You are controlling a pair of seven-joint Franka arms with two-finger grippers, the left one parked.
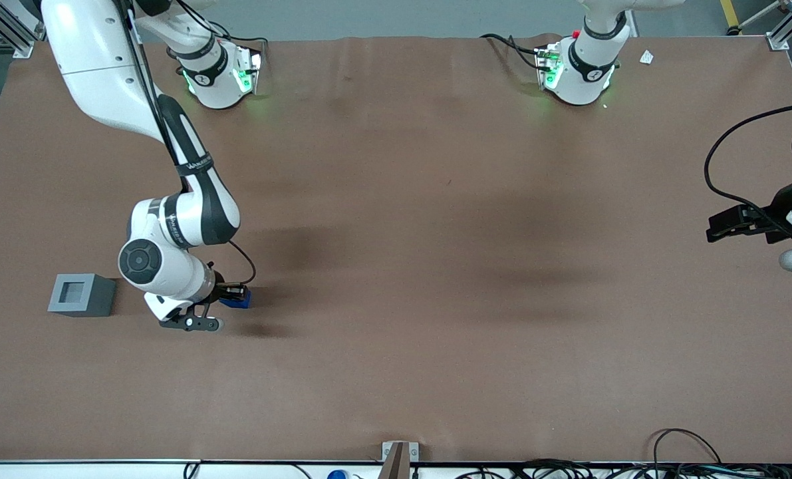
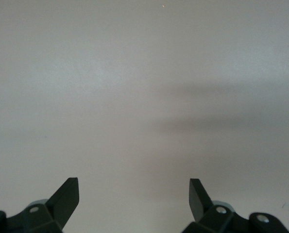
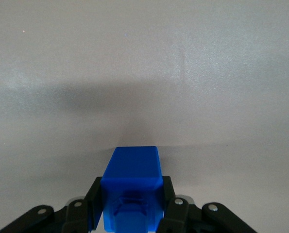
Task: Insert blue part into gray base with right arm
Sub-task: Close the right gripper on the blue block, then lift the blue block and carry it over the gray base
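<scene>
The blue part (image 3: 132,187) sits between the two black fingers of my right gripper (image 3: 130,199), which is shut on its sides. In the front view the right arm's gripper (image 1: 231,296) holds the blue part (image 1: 238,299) just above the brown table, mostly hidden under the wrist. The gray base (image 1: 81,295) stands on the table beside the gripper, farther toward the working arm's end, its square recess facing up. The base is out of the right wrist view.
The brown table (image 1: 435,266) spreads wide toward the parked arm's end. A small metal bracket (image 1: 399,456) and several cables (image 1: 688,459) lie at the table edge nearest the front camera.
</scene>
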